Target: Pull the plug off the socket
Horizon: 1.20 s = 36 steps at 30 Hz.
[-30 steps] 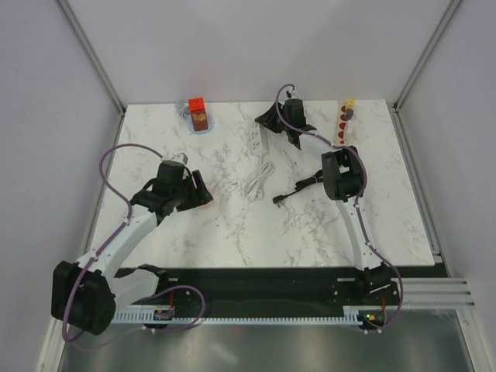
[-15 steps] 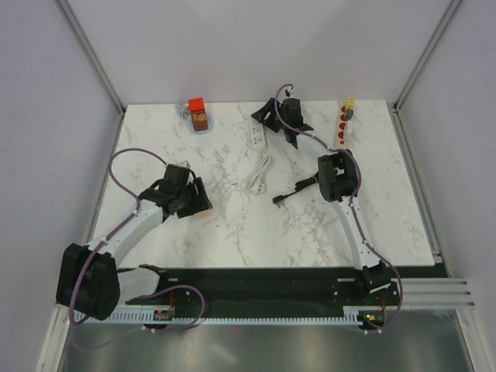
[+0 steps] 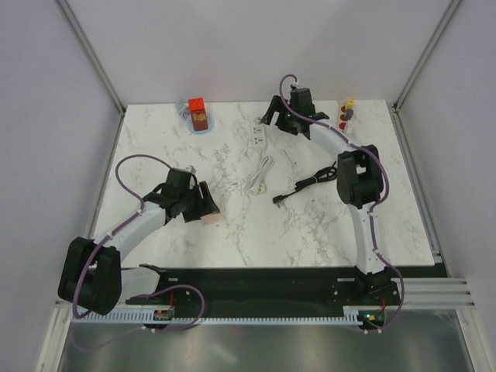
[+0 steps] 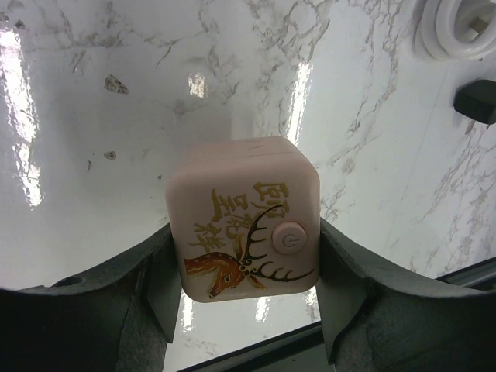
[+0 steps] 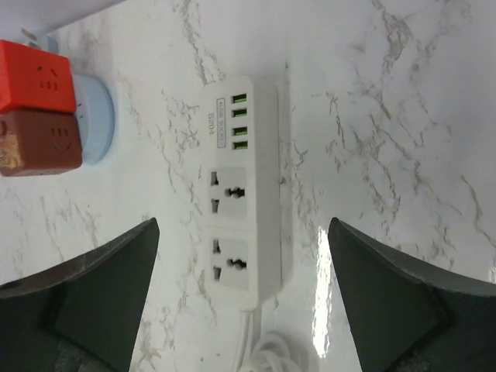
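At the far edge of the surface (image 3: 155,143), the right pincer (image 5: 242,226) hangs wide open above the power strip (image 5: 246,194), apparently not touching. The left pincer (image 4: 246,236) grips a pink cube (image 4: 240,198)

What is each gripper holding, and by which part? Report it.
Left gripper: pale pink cube adapter with a deer print, clamped by its opposite side faces. Right gripper: nothing, jaws open.

White socket strip (image 5: 242,194), pink deer-printed cube (image 4: 244,225)
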Each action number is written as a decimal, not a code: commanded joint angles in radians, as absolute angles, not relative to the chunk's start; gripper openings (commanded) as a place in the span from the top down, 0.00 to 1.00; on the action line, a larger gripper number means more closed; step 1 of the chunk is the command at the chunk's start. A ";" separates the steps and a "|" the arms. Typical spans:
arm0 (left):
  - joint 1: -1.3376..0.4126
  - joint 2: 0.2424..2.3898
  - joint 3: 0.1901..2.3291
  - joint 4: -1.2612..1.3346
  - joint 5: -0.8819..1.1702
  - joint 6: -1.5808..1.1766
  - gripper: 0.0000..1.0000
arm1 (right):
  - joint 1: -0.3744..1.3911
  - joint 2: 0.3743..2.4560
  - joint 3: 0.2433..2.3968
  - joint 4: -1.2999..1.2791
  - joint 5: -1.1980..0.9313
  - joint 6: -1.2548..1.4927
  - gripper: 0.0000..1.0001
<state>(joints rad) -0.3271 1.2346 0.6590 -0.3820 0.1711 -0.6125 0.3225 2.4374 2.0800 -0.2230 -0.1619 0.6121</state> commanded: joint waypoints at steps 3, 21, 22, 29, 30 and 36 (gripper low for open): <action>-0.327 1.227 0.621 -0.292 0.209 -0.663 0.69 | 0.331 2.114 1.766 -0.200 -0.166 0.551 0.02; -0.325 1.138 0.762 -0.390 0.032 -0.634 0.00 | 0.436 1.848 1.367 -0.106 -0.190 0.499 0.02; -0.325 1.159 0.814 -0.391 0.022 -0.614 0.00 | 0.440 1.859 1.379 -0.101 -0.192 0.505 0.02; -0.318 1.293 1.037 -0.371 -0.126 -0.534 0.00 | 0.472 2.022 1.540 -0.074 -0.230 0.529 0.02; -0.313 1.345 1.084 -0.364 -0.132 -0.523 0.00 | 0.472 2.023 1.529 -0.042 -0.232 0.538 0.02; -0.282 1.553 1.267 -0.354 -0.124 -0.477 0.00 | 0.505 1.961 1.497 -0.061 -0.222 0.588 0.02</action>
<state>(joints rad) -0.2874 1.4647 1.1873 -0.3824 -0.0719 -0.5537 0.4862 2.0109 1.4914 -0.0788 -0.2138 0.5594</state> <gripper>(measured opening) 0.995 0.982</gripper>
